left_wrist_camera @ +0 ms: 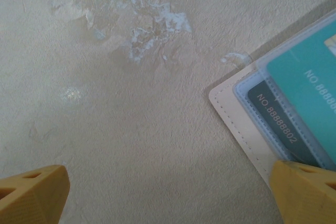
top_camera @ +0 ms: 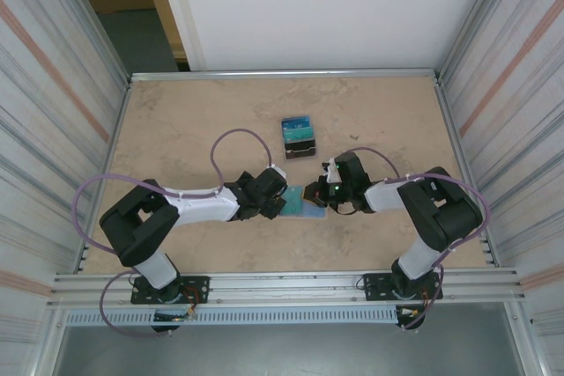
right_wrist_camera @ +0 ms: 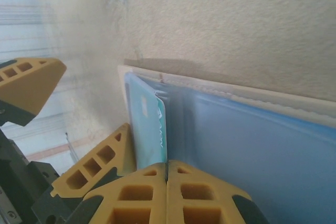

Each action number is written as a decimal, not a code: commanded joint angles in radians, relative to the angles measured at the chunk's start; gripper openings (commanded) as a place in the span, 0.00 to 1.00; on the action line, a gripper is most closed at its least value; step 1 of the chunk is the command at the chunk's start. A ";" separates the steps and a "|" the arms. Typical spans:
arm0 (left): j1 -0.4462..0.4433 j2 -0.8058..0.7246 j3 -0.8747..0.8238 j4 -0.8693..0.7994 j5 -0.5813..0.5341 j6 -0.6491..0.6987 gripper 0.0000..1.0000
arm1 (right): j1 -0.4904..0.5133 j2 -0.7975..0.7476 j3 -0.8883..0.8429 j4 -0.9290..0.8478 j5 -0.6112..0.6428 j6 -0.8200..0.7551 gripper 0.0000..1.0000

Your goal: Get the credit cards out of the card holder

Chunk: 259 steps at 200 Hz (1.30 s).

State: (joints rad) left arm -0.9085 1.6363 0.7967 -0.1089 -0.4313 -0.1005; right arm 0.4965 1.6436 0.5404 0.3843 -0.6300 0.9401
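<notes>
Teal credit card [right_wrist_camera: 149, 129] in right tool [right_wrist_camera: 167, 170]

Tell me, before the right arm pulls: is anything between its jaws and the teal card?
Nothing visible does. The right gripper, jaws closed, pinches the edge of the teal plastic credit card standing up from the clear sleeve of the cream stitched card holder. A yellow finger of the open left gripper sits beside it.
</notes>
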 commanded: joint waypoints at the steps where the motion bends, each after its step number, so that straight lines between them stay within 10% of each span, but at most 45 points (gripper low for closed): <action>1: -0.003 0.016 0.015 -0.041 -0.011 0.015 0.99 | -0.010 -0.034 0.031 -0.107 0.001 -0.068 0.02; 259: -0.016 0.098 0.162 0.012 0.075 0.124 0.99 | -0.035 -0.083 0.077 -0.264 0.036 -0.132 0.00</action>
State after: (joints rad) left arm -0.9123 1.7161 0.9321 -0.1036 -0.3687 -0.0051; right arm 0.4686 1.5700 0.5987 0.1265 -0.5991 0.8249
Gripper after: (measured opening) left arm 0.986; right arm 0.049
